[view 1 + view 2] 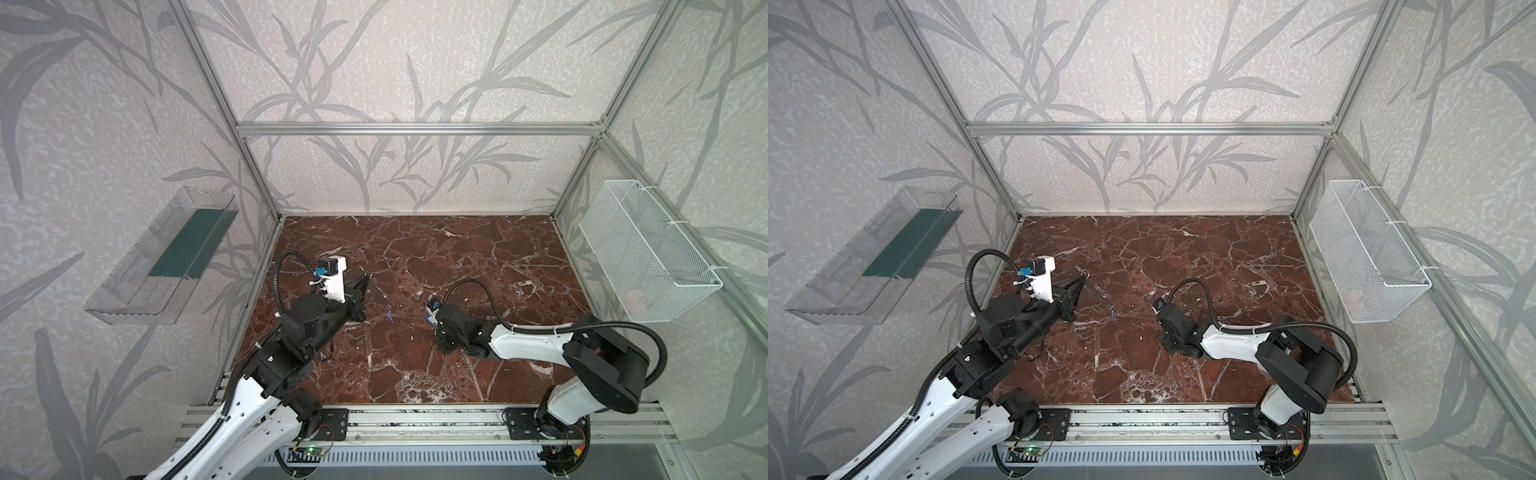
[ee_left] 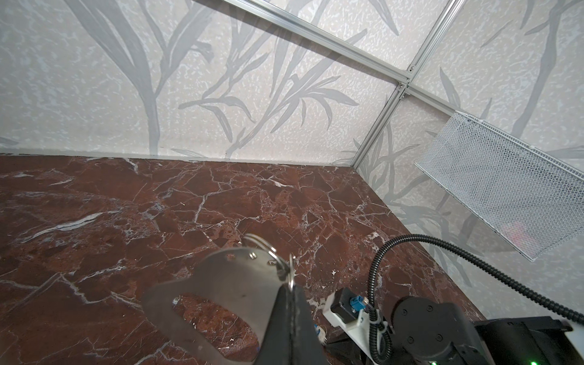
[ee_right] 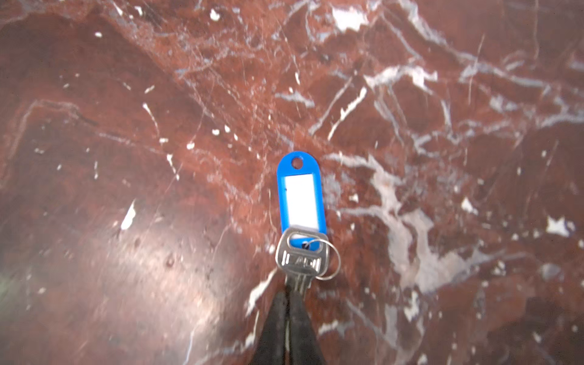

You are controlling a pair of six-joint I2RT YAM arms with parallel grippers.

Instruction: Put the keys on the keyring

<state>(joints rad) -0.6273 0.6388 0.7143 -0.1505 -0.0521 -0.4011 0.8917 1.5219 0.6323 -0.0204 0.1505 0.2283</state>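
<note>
Steadiness is what this step is asking for, as I am judging it. The right claw [image 3: 290, 295] is pinching one of the keys [image 3: 300, 257] by its blade, jaws closed onto the thin metal, and a carry over to the keyring [image 2: 227, 284] is looking like the work in hand. Doing it well is meaning a firm pinch, so the key is not swivelling, and a slow lift, since the blue tag [image 3: 300, 196] is likely to swing and tug the small ring [image 3: 332, 262] about. That ring is the part needing to meet the plate, so leading with it is making sense. Whether the tag is resting on the worktop [image 3: 126, 126] or hanging just above, I am not managing to tell.

Nearest the claw, the blade is sitting between the fingertips. Beyond them the key's head is sticking out, the small ring is lying just beside the head, and the tag is reaching farthest. Well apart across the worktop, the keyring is standing raised, its edge clamped in the shut left claw [image 2: 289, 294]. Split rings [image 2: 268, 251] are sitting in its holes just past those tips, and one hanging key [image 1: 389, 315] is dangling below the plate in both top views.
</note>
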